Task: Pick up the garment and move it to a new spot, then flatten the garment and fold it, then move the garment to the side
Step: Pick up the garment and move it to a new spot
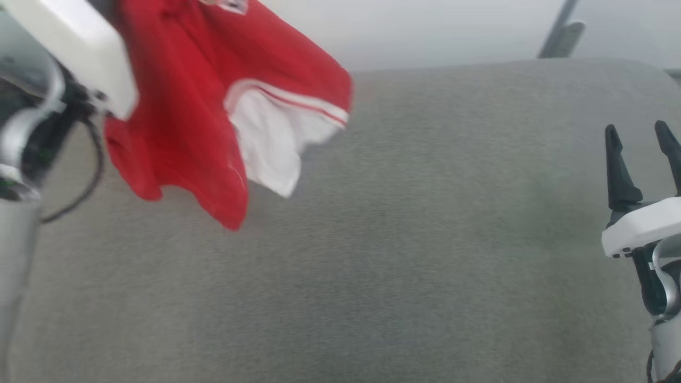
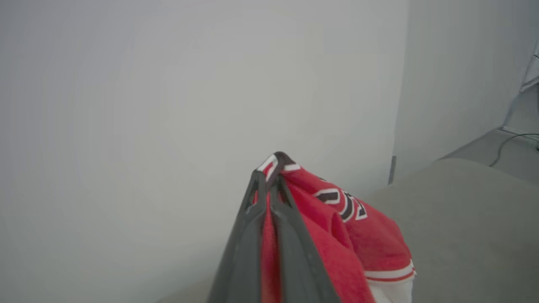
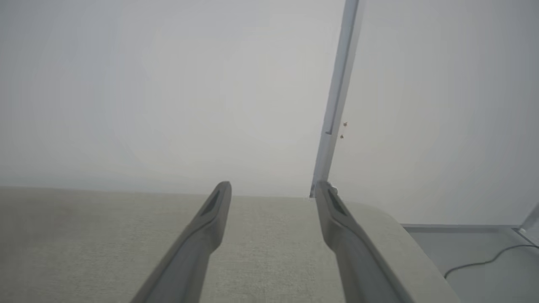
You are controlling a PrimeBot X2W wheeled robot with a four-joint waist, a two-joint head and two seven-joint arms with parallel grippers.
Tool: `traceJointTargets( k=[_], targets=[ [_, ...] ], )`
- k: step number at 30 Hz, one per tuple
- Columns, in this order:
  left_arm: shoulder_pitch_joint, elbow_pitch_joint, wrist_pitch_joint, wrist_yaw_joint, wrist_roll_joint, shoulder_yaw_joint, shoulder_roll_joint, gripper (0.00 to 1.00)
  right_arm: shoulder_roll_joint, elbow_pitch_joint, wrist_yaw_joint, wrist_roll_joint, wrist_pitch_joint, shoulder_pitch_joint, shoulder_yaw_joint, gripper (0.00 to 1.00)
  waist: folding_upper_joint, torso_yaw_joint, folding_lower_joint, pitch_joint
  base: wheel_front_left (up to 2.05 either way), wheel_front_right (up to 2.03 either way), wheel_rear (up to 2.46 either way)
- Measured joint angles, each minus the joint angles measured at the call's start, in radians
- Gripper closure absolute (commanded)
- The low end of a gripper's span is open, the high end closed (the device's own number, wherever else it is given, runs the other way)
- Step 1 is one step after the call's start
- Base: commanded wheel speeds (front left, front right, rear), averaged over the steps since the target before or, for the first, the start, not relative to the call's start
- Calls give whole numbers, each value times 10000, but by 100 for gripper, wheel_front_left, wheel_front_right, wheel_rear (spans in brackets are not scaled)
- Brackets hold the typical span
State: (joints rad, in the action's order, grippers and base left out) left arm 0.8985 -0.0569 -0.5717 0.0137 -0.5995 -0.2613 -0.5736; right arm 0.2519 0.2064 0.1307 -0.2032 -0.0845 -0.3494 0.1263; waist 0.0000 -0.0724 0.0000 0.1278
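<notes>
The garment (image 1: 186, 106), a red jersey with a white sleeve and striped trim, hangs in the air at the upper left of the head view, above the grey cushion. In the left wrist view my left gripper (image 2: 271, 168) is shut on the garment (image 2: 349, 235), red cloth pinched between its dark fingers, with black white-outlined letters showing beside them. My right gripper (image 1: 641, 138) stands open at the right edge of the head view, nothing between its fingers. The right wrist view shows the right gripper (image 3: 273, 191) spread wide over the cushion.
A broad grey upholstered surface (image 1: 399, 239) spans the head view, with a rounded far right corner. Pale walls stand behind it. A grey upright post (image 3: 337, 97) rises beyond the far edge. A cable (image 3: 480, 261) lies on the floor to the right.
</notes>
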Motion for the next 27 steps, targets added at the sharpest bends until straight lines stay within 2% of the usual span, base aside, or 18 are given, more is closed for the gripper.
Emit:
traceJointTargets(
  k=[5, 10, 14, 17, 27],
  targets=[
    [-629, -640, -487, 303, -92, -537, 433, 100, -307, 92, 0, 56, -174, 22, 199, 0, 0, -659, 0, 156, 0, 0, 0],
    [-1681, -867, -934, 784, -198, -1018, 767, 100, -639, 341, 0, 86, -351, 150, 174, 0, 0, -1157, 0, 399, 0, 0, 0],
    [-2373, -721, -1133, 1026, -226, -1198, 784, 100, -802, 573, 0, 92, -506, 172, 52, 0, 0, -1369, 0, 556, 0, 0, 0],
    [-3191, -104, -1323, 1137, -328, -1413, 713, 100, -972, 894, 0, 100, -656, 166, -184, 0, 0, -1594, 0, 691, 0, 0, 0],
    [-4040, 2481, -1112, 880, -700, -1605, 775, 100, -961, 1574, 0, -15, -1007, -81, -606, 0, 0, -1837, 0, 797, 0, 0, 0]
  ],
)
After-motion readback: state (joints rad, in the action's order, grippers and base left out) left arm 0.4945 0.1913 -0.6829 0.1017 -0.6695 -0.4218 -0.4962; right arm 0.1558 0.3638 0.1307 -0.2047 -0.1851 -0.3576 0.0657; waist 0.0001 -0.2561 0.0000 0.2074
